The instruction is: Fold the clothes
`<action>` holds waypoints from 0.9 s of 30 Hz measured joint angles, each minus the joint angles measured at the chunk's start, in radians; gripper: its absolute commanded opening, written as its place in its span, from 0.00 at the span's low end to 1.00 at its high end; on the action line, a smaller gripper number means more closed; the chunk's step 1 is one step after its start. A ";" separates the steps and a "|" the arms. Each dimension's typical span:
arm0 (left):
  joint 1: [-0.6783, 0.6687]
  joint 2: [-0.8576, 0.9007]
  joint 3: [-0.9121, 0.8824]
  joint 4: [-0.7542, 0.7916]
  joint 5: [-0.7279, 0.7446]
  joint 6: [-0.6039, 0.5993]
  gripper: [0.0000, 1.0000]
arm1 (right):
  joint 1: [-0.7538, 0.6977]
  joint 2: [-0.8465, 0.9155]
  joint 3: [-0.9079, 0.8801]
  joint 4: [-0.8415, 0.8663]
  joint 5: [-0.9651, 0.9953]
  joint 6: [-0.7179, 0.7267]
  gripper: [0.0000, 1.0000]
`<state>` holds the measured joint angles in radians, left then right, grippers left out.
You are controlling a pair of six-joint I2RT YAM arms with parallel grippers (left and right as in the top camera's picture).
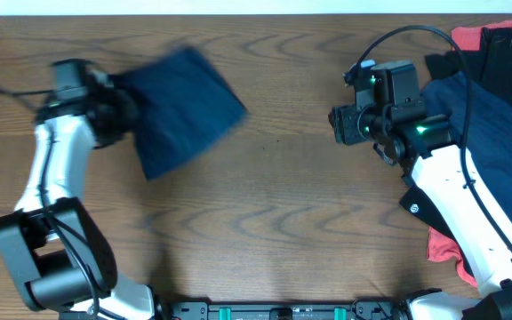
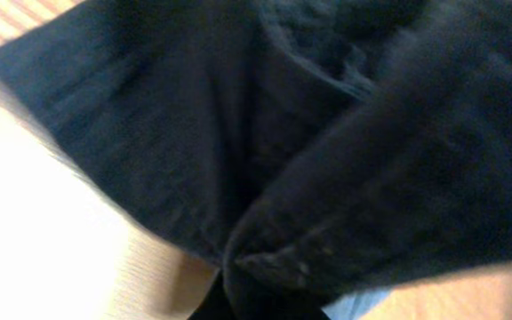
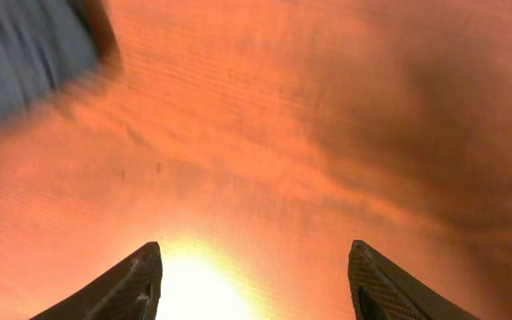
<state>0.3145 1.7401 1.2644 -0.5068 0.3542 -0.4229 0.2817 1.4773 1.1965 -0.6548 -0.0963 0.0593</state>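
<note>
At the upper left of the overhead frame, the navy garment (image 1: pixel 185 107) is spreading out in a rough, blurred square, its near edge gathered at the left tool (image 1: pixel 119 112), which is gripping the cloth. Its far corner is reaching toward the middle of the table (image 1: pixel 283 204). Through the left wrist camera the same navy garment (image 2: pixel 283 133) is filling almost the whole frame, its folds bunching to a tight pinch at the bottom centre. The cloth is hiding the fingers themselves, so the closed grip is showing only in that pinch. Over at the upper right of the overhead frame, the right tool (image 1: pixel 340 124) is hovering above bare wood, well apart from the garment. In the right wrist view the right tool (image 3: pixel 256 284) is standing wide open with nothing between its 2 fingers (image 3: pixel 136 284). Along the right edge of the overhead frame a pile of clothes (image 1: pixel 496 116) is lying partly under the right arm, navy on top with black and coral-red pieces showing around it.
</note>
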 measured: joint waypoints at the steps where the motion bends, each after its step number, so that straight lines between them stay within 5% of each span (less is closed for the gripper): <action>1: 0.038 0.003 0.000 0.031 -0.004 -0.019 0.06 | 0.000 0.004 -0.001 -0.021 0.001 0.000 0.65; 10: 0.256 0.032 0.000 0.101 -0.153 -0.068 0.06 | 0.000 0.008 -0.001 -0.090 0.000 0.000 0.64; 27: 0.264 0.141 0.000 0.122 -0.276 0.005 0.06 | 0.000 0.008 -0.001 -0.093 0.000 0.000 0.64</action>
<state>0.5789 1.8809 1.2644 -0.3851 0.0784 -0.4179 0.2817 1.4849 1.1954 -0.7483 -0.0959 0.0593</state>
